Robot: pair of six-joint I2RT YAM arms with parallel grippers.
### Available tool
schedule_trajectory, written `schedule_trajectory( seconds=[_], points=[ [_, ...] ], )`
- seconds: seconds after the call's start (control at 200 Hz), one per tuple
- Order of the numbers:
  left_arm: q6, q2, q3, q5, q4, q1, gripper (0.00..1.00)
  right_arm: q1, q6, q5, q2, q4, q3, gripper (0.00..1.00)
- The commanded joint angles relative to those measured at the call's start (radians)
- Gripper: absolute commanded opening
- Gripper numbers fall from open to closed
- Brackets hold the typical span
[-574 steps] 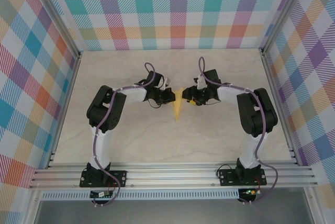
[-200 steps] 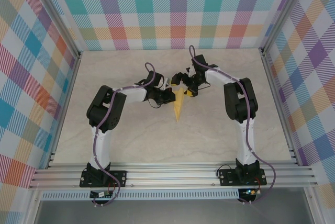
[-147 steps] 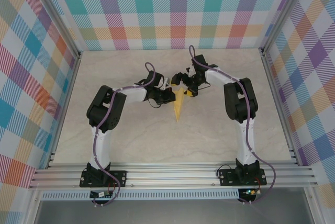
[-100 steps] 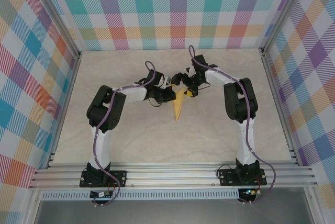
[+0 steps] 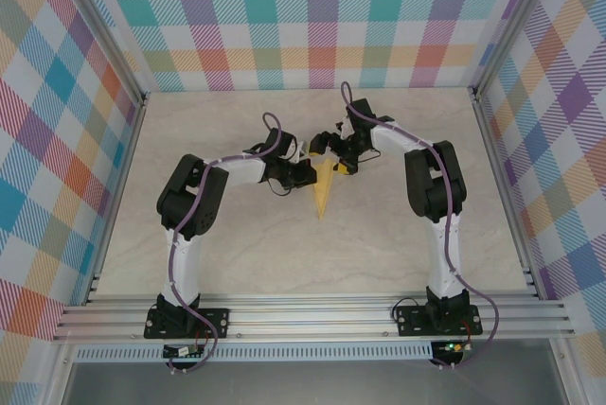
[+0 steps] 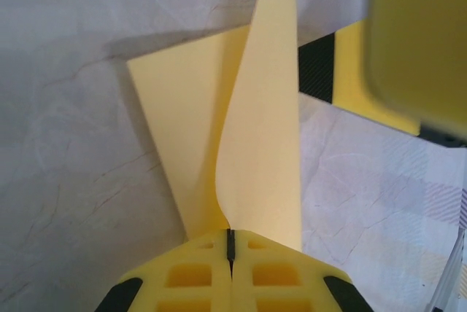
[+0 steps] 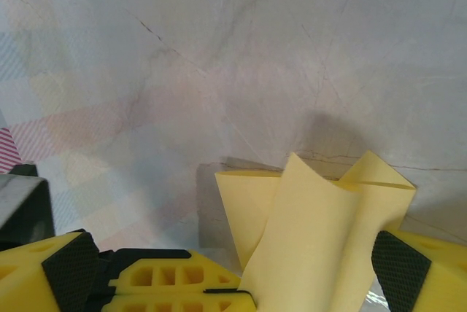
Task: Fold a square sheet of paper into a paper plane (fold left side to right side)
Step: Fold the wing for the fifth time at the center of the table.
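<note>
Paper plane (image 5: 322, 192) lies near the table (image 5: 237, 263) centre, nose toward the near edge. Left gripper (image 6: 230, 243) pinches its raised flap (image 6: 263, 122) shut, clear from the left wrist. Right gripper (image 7: 233, 264) gapes, flap between pads (image 7: 398, 261) — jaws too small overhead.

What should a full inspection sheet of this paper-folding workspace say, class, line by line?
Surface: pale marbled tabletop, flat and dry-looking.
Job's things: yellow paper plane, a narrow dart with its tip toward the arm bases and one flap lifted off the table at its wide end.
Clutter: nothing seen.
Grippers: left pincer shut on the lifted flap; right pincer open, its fingers either side of the raised paper.
Cables: purple cables run along both arms, away from the paper.
Surroundings: plaid walls on three sides; aluminium rails at the near edge.
</note>
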Motion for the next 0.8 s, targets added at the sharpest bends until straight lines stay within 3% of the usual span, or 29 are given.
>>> schedule_trajectory(
  seconds=[0.0, 0.27, 0.53, 0.795],
  points=[
    [0.022, 0.009, -0.019, -0.002, -0.008, -0.007, 0.04, 0.005, -0.006, -0.015, -0.020, -0.019, 0.016, 1.00],
    [0.019, 0.022, -0.023, -0.004, -0.004, -0.008, 0.04, -0.044, -0.011, -0.005, -0.172, 0.000, -0.065, 0.98],
    [0.024, -0.011, -0.002, -0.003, -0.017, -0.008, 0.04, -0.044, -0.039, -0.007, -0.251, 0.028, -0.265, 0.76],
    [0.031, -0.017, 0.014, -0.005, -0.032, -0.010, 0.04, -0.038, -0.012, -0.050, -0.174, 0.065, -0.214, 0.80]
  ],
)
